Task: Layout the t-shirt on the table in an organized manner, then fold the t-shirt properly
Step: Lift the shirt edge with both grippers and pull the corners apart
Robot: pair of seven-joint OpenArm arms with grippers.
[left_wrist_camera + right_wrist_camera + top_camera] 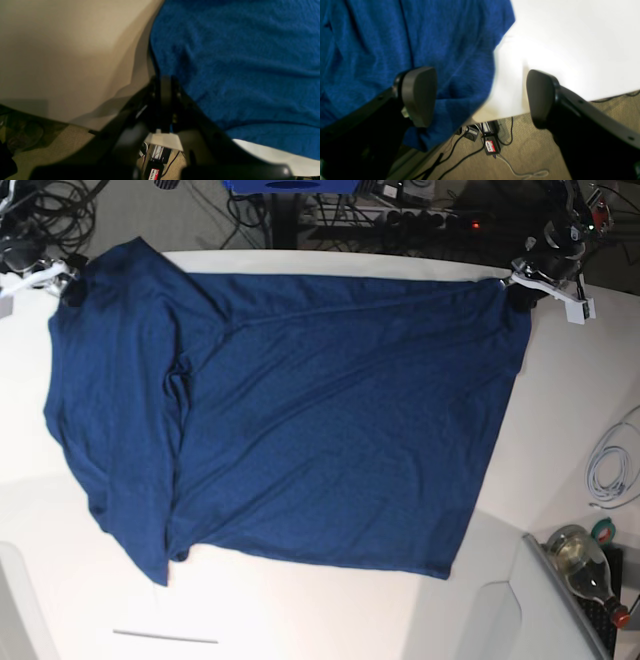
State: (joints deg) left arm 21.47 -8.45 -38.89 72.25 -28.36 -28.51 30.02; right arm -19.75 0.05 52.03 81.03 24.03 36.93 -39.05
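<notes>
The dark blue t-shirt (320,410) lies spread across the white table (560,400), with folds along its left side. In the base view my left gripper (520,292) sits at the shirt's far right corner. The left wrist view shows that gripper (166,83) shut, its fingers pinched on the edge of the t-shirt (237,62). My right gripper (70,288) is at the far left corner. Its wrist view shows it (480,97) wide open, one finger (420,95) over the t-shirt (382,37), the other above bare table (570,37). That shirt corner droops past the table's edge.
A power adapter (491,146) and cables lie on the carpet below the table's far edge. At the base view's right are a white cable (610,470), a tape roll (605,530) and a bottle (585,560). A thin seam line (165,637) marks the near left.
</notes>
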